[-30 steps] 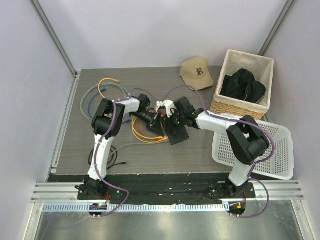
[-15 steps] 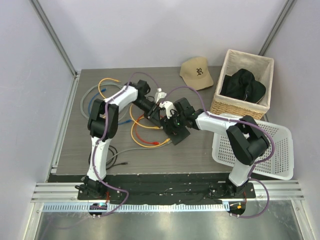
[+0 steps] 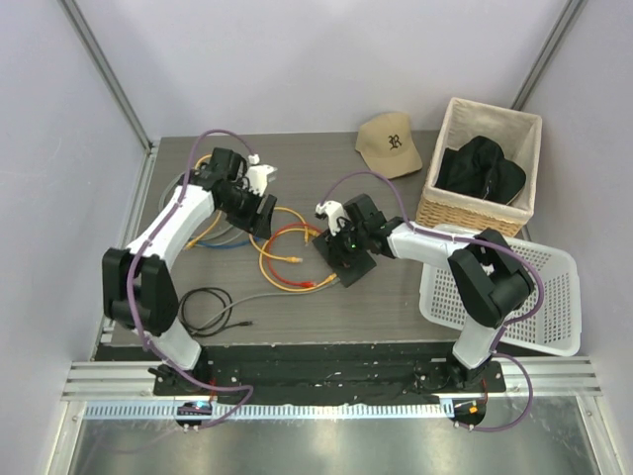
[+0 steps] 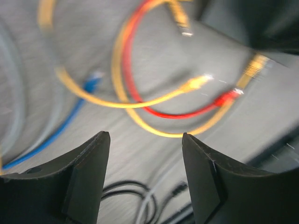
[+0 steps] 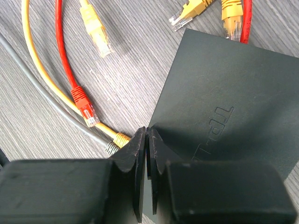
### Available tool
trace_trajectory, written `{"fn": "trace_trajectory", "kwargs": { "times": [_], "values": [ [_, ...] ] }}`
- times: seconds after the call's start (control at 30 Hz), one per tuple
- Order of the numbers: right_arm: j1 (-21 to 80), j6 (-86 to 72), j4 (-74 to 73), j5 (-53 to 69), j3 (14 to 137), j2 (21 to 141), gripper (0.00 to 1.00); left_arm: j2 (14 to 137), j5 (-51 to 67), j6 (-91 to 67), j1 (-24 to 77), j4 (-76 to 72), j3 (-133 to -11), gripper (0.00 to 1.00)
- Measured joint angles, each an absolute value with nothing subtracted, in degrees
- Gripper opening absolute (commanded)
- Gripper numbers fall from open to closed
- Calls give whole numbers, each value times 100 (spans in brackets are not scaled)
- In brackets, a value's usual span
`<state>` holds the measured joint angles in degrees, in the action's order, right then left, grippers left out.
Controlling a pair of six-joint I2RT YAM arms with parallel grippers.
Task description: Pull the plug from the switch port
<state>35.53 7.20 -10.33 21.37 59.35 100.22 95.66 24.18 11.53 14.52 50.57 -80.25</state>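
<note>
— How is the switch [image 5: 224, 107] expected to handle?

— It is judged a light, stiff, flat box with a smooth matt top. It is likely to slide over the surface [image 5: 140, 70] if a cord is tugged. It is best pinned from above or held at a corner. It is found at centre right of the right wrist view, and mid-frame in the overhead view.

— And the plug?

— A small, hard, latched connector on a limp cord is expected. Hold should be taken on the plug body with the latch pressed, never on the cord. At the far edge of the switch, in the upper right of the right wrist view, a yellow plug [image 5: 231, 21] and a red cable [image 5: 245, 18] are seen lying against that edge. Whether either is seated in a port cannot be told.

— How are the fingers set?

— On the right gripper [image 5: 146, 140] the fingers are brought together, their tips placed at the middle of the switch's left edge. Whether a sliver of that edge is pinched between them cannot be told. Farther off, in the upper left of the overhead view, the left gripper [image 3: 259, 193] is seen above loose cables, well apart from the switch. Its fingers [image 4: 86, 172] are spread wide, and nothing is held between them.
</note>
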Motion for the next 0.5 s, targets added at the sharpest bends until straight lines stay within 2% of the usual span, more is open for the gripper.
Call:
{"fn": "trace_trajectory", "kwargs": {
  "times": [0.17,0.23,0.5],
  "values": [
    [3553,720,-1035,2156,5935,10022,13,9710,1219,617,1406,4626,-7915,67],
    [3555,720,-1037,2156,5935,10022,13,10049,893,364,1315,4521,-7887,63],
    [3568,731,-1028,2152,5889,9992,13,11004,626,-344,1166,4484,-7900,56]
  ]
}}
